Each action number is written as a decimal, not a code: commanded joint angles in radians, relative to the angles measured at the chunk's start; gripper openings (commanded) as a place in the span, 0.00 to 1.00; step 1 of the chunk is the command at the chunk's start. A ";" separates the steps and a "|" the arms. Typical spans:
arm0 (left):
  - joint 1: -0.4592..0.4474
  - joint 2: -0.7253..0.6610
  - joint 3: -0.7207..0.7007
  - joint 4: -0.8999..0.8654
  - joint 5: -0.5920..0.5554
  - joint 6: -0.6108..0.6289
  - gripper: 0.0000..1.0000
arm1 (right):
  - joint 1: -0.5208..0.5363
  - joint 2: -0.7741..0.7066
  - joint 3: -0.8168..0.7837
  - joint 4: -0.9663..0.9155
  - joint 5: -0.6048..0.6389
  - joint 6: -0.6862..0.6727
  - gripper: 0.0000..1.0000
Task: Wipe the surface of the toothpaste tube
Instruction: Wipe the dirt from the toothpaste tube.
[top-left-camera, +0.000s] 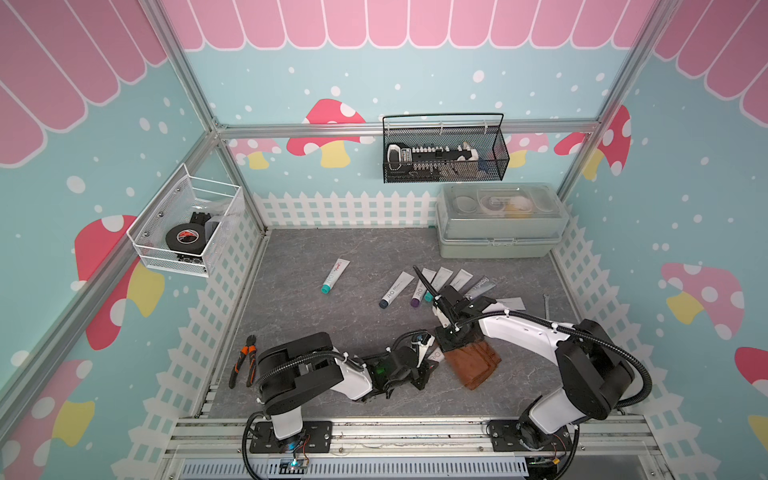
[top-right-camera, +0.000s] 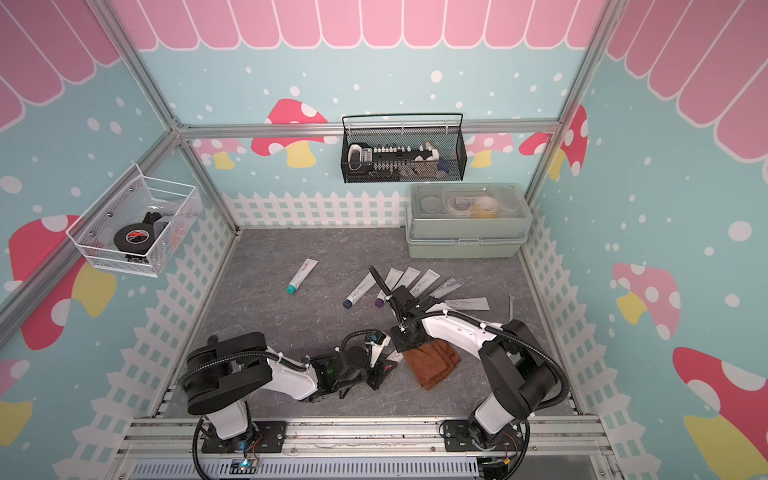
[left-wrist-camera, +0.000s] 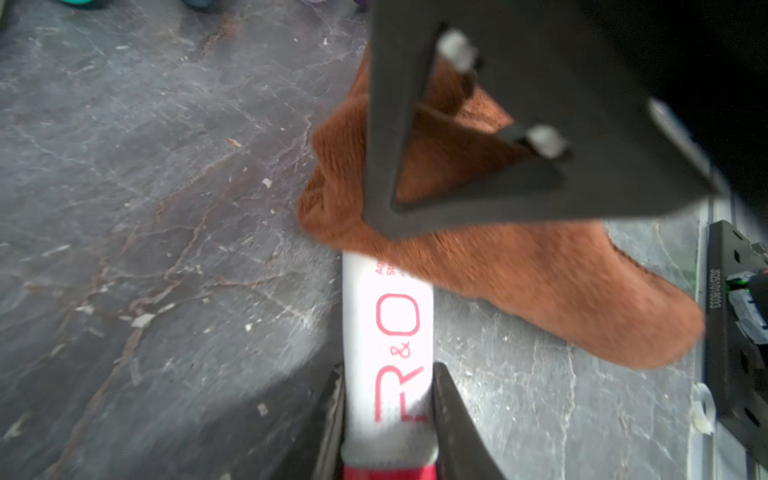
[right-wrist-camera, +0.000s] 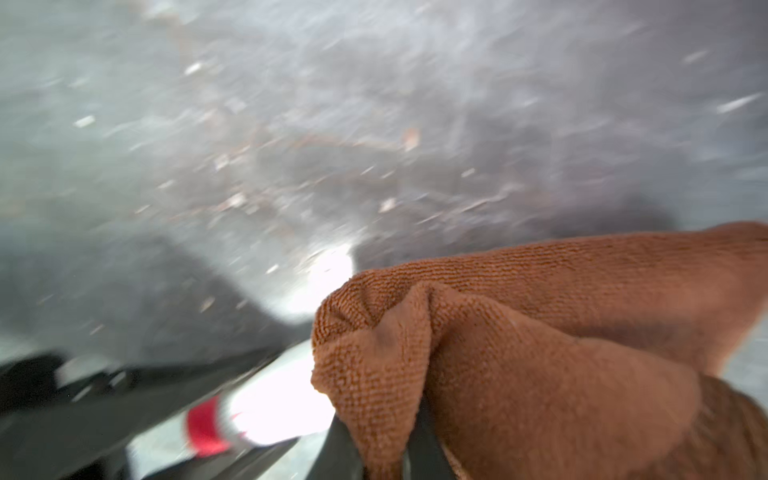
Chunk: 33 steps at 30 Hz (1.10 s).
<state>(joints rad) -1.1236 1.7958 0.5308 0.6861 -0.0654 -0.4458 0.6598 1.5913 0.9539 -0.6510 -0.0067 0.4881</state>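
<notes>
Though both top views mostly hide it, the left wrist view shows the left claw (left-wrist-camera: 388, 376) clamping the tube (left-wrist-camera: 388, 332). The right claw (right-wrist-camera: 382, 449) pinches the cloth (right-wrist-camera: 540, 353).

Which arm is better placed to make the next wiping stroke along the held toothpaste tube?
Right. The right gripper is shut on the brown cloth, which drapes over the far end of the toothpaste tube. The left gripper is shut on the tube near its red cap, likely steadying it.
</notes>
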 joint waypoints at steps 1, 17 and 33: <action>-0.002 0.022 -0.076 -0.198 -0.030 -0.031 0.26 | -0.050 0.087 -0.035 -0.108 0.225 -0.005 0.08; -0.002 0.049 -0.070 -0.192 -0.026 -0.034 0.26 | -0.077 -0.021 -0.065 -0.013 -0.059 -0.030 0.08; -0.002 0.026 -0.070 -0.217 -0.045 -0.034 0.26 | -0.055 0.075 -0.066 -0.032 0.069 -0.018 0.07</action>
<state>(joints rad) -1.1282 1.7878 0.5175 0.6899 -0.0795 -0.4465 0.6353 1.5677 0.9257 -0.6384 -0.0723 0.4755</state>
